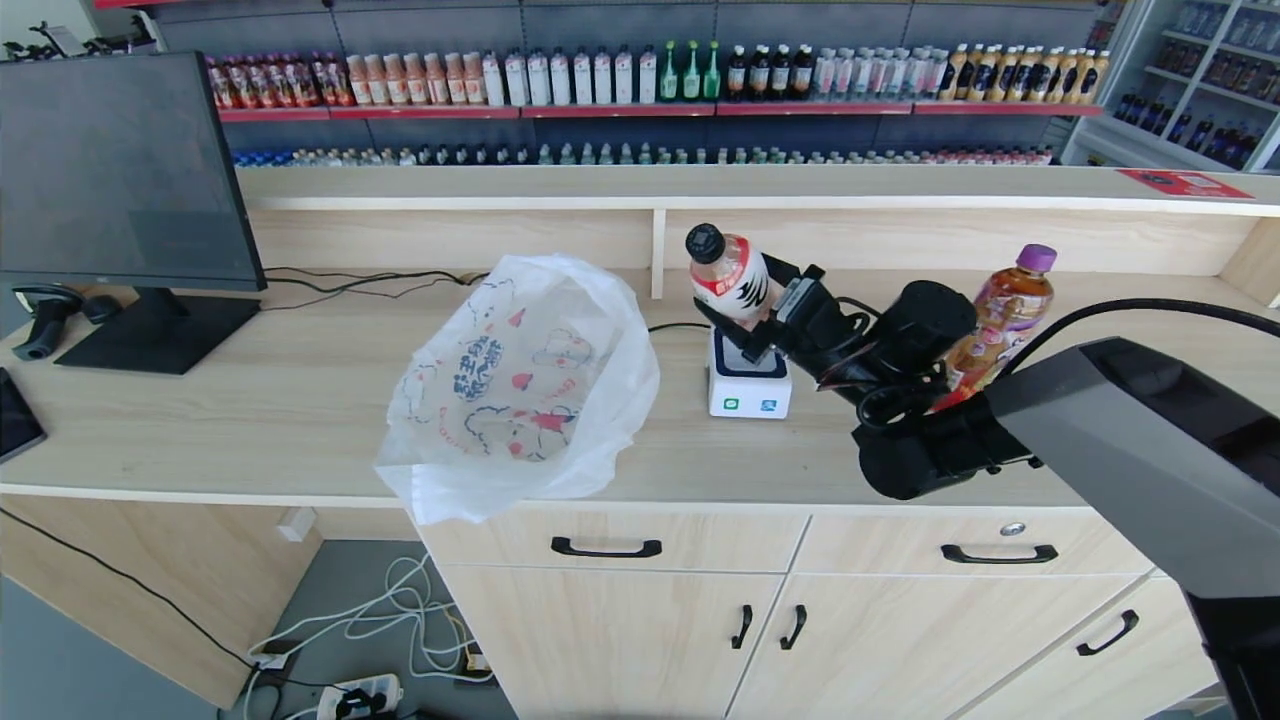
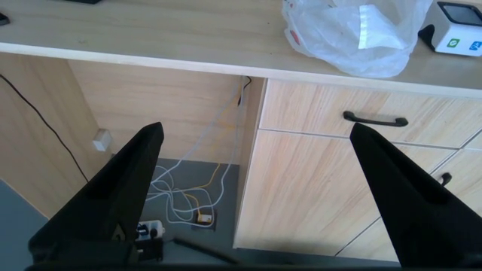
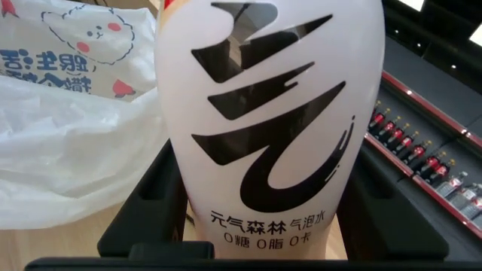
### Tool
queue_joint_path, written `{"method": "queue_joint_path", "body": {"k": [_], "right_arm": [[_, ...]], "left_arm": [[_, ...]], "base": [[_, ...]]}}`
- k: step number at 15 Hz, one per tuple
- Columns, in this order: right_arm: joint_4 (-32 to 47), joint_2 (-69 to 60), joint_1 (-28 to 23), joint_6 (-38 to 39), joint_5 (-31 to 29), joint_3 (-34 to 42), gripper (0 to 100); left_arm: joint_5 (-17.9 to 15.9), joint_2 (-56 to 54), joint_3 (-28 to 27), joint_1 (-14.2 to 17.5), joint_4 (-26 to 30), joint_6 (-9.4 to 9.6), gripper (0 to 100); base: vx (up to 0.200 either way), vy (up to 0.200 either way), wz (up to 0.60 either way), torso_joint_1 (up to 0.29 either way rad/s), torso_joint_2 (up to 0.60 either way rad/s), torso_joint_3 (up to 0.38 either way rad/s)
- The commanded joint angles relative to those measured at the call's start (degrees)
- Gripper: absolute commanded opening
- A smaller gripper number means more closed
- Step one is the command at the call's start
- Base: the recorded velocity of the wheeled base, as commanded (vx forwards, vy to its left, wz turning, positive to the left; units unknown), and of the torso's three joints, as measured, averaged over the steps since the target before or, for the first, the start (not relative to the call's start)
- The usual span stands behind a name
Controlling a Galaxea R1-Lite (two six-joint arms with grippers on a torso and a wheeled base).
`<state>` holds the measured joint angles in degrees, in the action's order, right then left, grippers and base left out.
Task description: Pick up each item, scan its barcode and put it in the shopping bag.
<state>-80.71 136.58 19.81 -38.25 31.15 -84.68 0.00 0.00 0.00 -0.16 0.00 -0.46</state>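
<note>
- Right jaws clamped on the white bottle [image 1: 738, 280], held tilted just above the scanner [image 1: 750, 392]
- Shopping bag [image 1: 520, 390] sits beside it, overhanging the desk [image 1: 250, 420] front edge
- Left jaws apart, above desk height

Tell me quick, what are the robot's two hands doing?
Left gripper: open, empty.
Right gripper: closed on the white bottle.

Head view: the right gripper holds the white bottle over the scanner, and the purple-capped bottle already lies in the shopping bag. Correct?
Not quite. The head view shows the purple-capped bottle standing on the counter right of the scanner, not in the shopping bag. The right gripper does hold the white bottle over the scanner.
</note>
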Motion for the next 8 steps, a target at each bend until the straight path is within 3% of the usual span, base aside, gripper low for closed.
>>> {"method": "queue_joint_path", "body": {"k": [1,8], "right_arm": [[1.0,1.14,-1.18,-0.15,0.58,-2.69,0],[1.09,2.02,-4.52,-1.21,2.08,-2.34,0]], "left_arm": [[0.0,0.0,0.0,-0.02,0.0,0.02,100],[0.0,0.0,0.0,-0.02,0.0,0.02,100]], "base": [[0.0,0.0,0.0,0.0,0.0,0.0],[0.0,0.0,0.0,0.0,0.0,0.0]]}}
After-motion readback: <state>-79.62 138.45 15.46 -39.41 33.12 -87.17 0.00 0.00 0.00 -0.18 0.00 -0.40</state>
